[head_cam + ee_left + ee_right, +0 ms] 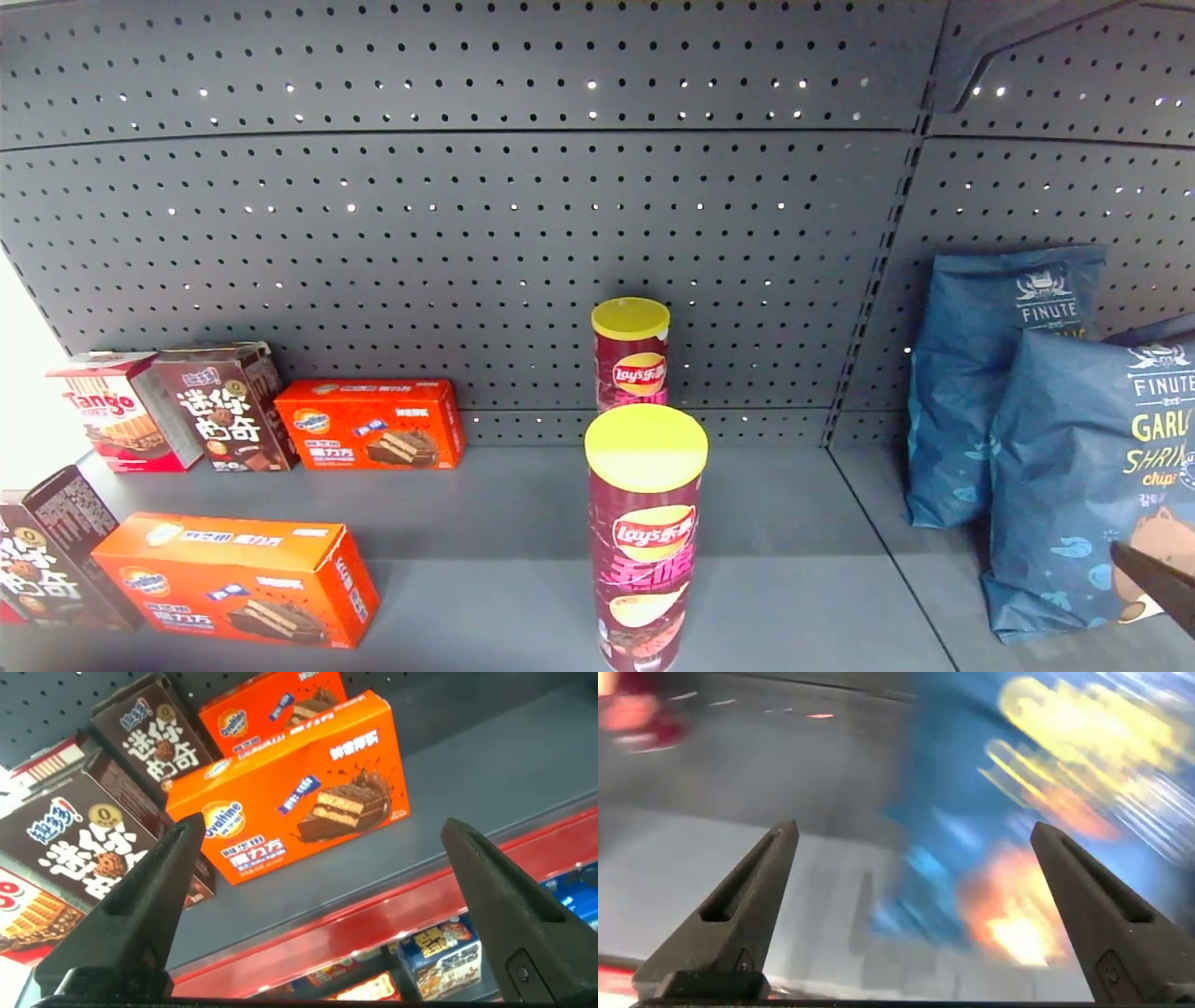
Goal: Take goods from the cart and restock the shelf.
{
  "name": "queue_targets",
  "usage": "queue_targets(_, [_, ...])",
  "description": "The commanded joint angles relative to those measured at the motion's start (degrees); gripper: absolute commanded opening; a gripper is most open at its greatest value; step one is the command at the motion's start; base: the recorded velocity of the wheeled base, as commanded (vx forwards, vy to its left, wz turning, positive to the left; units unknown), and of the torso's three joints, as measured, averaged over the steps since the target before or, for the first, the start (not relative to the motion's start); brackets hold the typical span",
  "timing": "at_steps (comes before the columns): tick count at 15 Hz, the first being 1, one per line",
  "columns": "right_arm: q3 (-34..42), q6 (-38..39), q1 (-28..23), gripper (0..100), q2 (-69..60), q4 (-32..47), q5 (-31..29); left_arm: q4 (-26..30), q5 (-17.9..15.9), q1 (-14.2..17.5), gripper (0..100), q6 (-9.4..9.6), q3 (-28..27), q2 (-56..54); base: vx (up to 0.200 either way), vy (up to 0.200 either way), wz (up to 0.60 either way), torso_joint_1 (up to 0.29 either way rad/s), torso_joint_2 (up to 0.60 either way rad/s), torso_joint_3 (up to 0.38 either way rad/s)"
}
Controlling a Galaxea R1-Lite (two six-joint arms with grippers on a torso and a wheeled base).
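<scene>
Two maroon chip cans with yellow lids stand upright mid-shelf, one at the front (644, 551) and one behind it (631, 355) against the back panel. My left gripper (322, 824) is open and empty, hanging in front of the shelf edge before an orange wafer box (299, 793). My right gripper (915, 829) is open and empty, close to a blue chip bag (1046, 812). One of its fingers (1158, 583) shows in front of the front blue bag (1083, 485) at the lower right.
On the shelf's left lie two orange boxes (233, 579) (369, 425), dark cookie boxes (224, 406) (47, 551) and a red box (117, 411). A second blue bag (990, 373) leans behind the first. The grey deck (504, 523) lies bare between boxes and cans.
</scene>
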Motion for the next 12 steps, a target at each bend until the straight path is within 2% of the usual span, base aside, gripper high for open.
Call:
queue_targets(1, [12.85,-0.49,-3.78,100,-19.50,0.19,-4.90,-0.04,0.03,0.03,100,0.28,0.83,-1.57,0.000,0.000,0.00,0.000,0.00,0.000])
queue_targets(3, [17.94,-1.11,-3.61,100,-31.98,4.05,-4.72,-0.13,0.38,0.03,100,0.54,0.39,-1.84,0.000,0.000,0.00,0.000,0.00,0.000])
queue_targets(4, [16.71,-0.93,-3.69,100,-38.84,10.64,-5.07,-0.13,1.00,0.03,100,0.54,0.30,-2.01,0.000,0.000,0.00,0.000,0.00,0.000])
queue_targets(5, [16.27,2.23,-3.69,100,-38.40,11.00,-5.07,-0.04,1.18,0.03,100,0.54,0.39,-2.37,0.000,0.000,0.00,0.000,0.00,0.000])
queue_targets(6, [17.68,5.31,-3.69,100,-38.40,7.92,-4.11,-0.04,1.18,0.03,100,0.54,0.39,-2.72,0.000,0.000,0.00,0.000,0.00,0.000])
queue_targets(7, [17.94,5.83,-3.69,100,-38.40,6.95,-2.61,-0.04,1.18,-0.05,100,0.54,0.39,-2.72,0.000,0.000,0.00,0.000,0.00,0.000])
queue_targets(8, [17.94,5.39,-3.69,100,-38.40,7.83,4.77,-0.04,1.18,-0.05,100,0.54,0.65,-2.72,0.000,0.000,0.00,0.000,0.00,0.000])
queue_targets(9, [17.86,2.41,-3.69,100,-38.31,11.17,7.32,-0.04,1.18,-0.05,100,0.54,0.83,-2.80,0.000,0.000,0.00,0.000,0.00,0.000])
queue_targets(12, [17.94,1.88,-3.69,100,-38.31,10.47,7.93,-0.04,1.26,0.03,100,0.54,0.74,-3.24,0.000,0.000,0.00,0.000,0.00,0.000])
